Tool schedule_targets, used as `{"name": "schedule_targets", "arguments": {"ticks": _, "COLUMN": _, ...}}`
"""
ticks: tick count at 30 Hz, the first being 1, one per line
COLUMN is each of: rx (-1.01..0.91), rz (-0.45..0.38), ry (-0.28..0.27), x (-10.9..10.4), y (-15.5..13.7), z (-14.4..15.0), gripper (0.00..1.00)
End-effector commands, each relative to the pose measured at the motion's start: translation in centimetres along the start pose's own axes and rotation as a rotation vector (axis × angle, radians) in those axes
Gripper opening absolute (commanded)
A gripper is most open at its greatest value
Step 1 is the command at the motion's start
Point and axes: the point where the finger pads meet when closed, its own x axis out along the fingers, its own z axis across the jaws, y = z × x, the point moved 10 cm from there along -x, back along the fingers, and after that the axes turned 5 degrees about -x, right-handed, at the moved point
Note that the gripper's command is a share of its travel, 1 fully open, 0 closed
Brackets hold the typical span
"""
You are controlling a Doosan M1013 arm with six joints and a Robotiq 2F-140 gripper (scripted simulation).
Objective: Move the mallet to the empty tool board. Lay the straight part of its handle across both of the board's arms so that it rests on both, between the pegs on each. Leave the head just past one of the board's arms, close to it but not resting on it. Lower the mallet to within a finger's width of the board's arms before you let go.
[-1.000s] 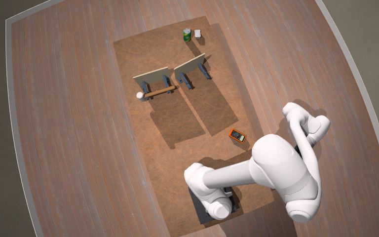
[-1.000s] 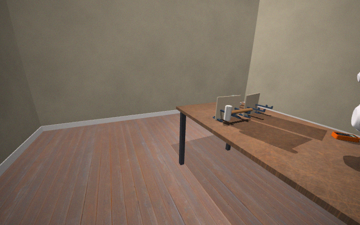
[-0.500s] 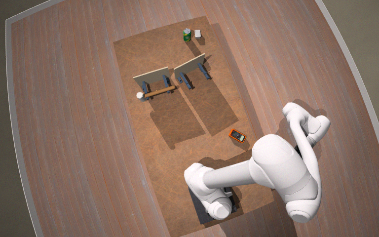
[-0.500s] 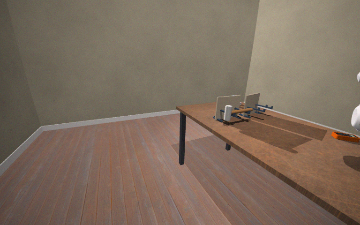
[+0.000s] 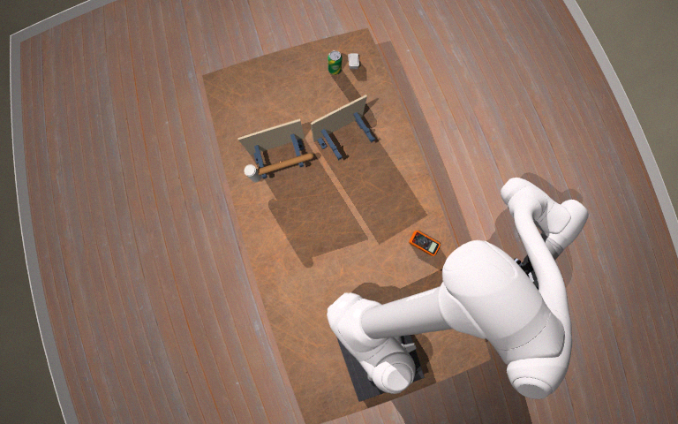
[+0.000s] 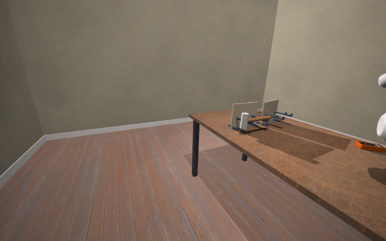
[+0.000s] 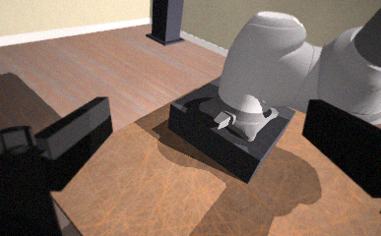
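The mallet [image 5: 280, 165] has a white head [image 5: 251, 171] and a wooden handle. It lies across the two blue arms of the left tool board [image 5: 270, 137], its head just past the left arm. It also shows in the side view [image 6: 250, 119]. The right tool board [image 5: 338, 117] stands empty, with two blue arms [image 5: 345, 137]. My gripper [image 7: 207, 116] is open and empty. It is folded back over the table's near end, far from both boards, and looks at my own base [image 7: 231, 130]. In the overhead view the gripper is hidden under my arm [image 5: 485, 294].
An orange multimeter [image 5: 425, 242] lies on the table between the boards and my arm. A green can [image 5: 335, 62] and a small white box [image 5: 353, 60] stand at the far end behind the right board. My base sits at the table's near end.
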Motion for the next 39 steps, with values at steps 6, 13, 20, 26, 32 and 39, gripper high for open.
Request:
{"name": "schedule_targets", "arguments": {"ticks": 6, "rx": -0.29, "rz": -0.071, "ry": 0.126, "x": -1.8, "y": -1.7, "z": 4.9, "gripper": 1.0}}
{"name": "schedule_targets", "arguments": {"ticks": 13, "rx": -0.534, "rz": -0.106, "ry": 0.242, "x": -3.1, "y": -3.1, "z": 9.2, "gripper": 1.0}}
{"name": "schedule_targets", "arguments": {"ticks": 20, "rx": -0.75, "rz": -0.119, "ry": 0.349, "x": -4.0, "y": -4.1, "z": 13.1, "gripper": 1.0}}
{"name": "schedule_targets", "arguments": {"ticks": 26, "rx": -0.974, "rz": -0.116, "ry": 0.465, "x": -4.7, "y": -5.1, "z": 17.3, "gripper": 1.0}}
{"name": "schedule_targets", "arguments": {"ticks": 32, "rx": -1.187, "rz": -0.095, "ry": 0.58, "x": -5.2, "y": -5.9, "z": 21.5, "gripper": 1.0}}
{"name": "schedule_targets", "arguments": {"ticks": 39, "rx": -1.429, "rz": -0.051, "ry": 0.715, "x": -5.4, "y": -6.6, "z": 26.4, "gripper": 1.0}}
